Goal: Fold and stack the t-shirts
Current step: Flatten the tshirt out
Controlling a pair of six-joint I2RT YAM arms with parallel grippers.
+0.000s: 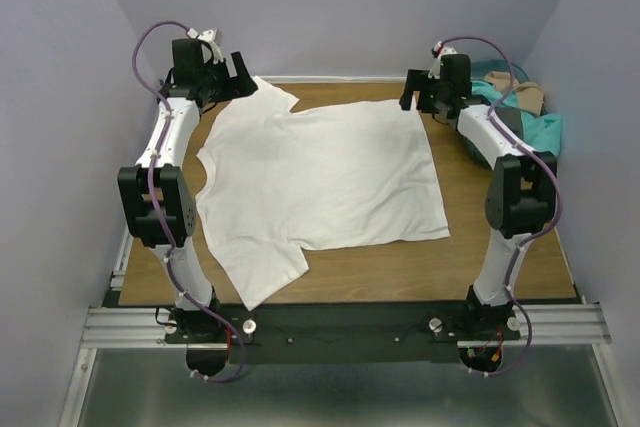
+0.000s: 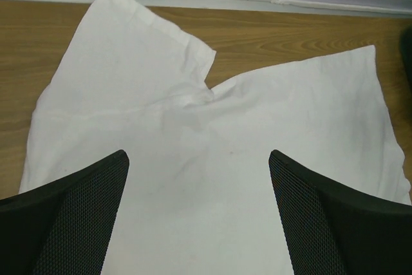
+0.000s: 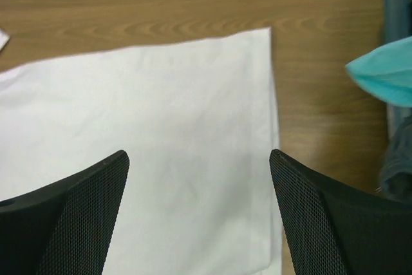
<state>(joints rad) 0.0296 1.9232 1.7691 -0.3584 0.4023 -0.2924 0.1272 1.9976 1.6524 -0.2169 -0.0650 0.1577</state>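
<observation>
T-shirt of plain white fabric [image 1: 320,182] spread flat on wooden surface [image 1: 434,224]. Left hand [image 1: 240,75] and right hand [image 1: 413,99] hover above its far edge, fingers apart, empty.

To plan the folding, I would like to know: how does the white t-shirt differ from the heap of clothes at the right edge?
The white t-shirt lies spread flat across the middle of the table; the heap sits crumpled at the right edge. The white t-shirt is one plain colour; the heap mixes teal and tan. Both are soft cloth, and neither is folded.
</observation>
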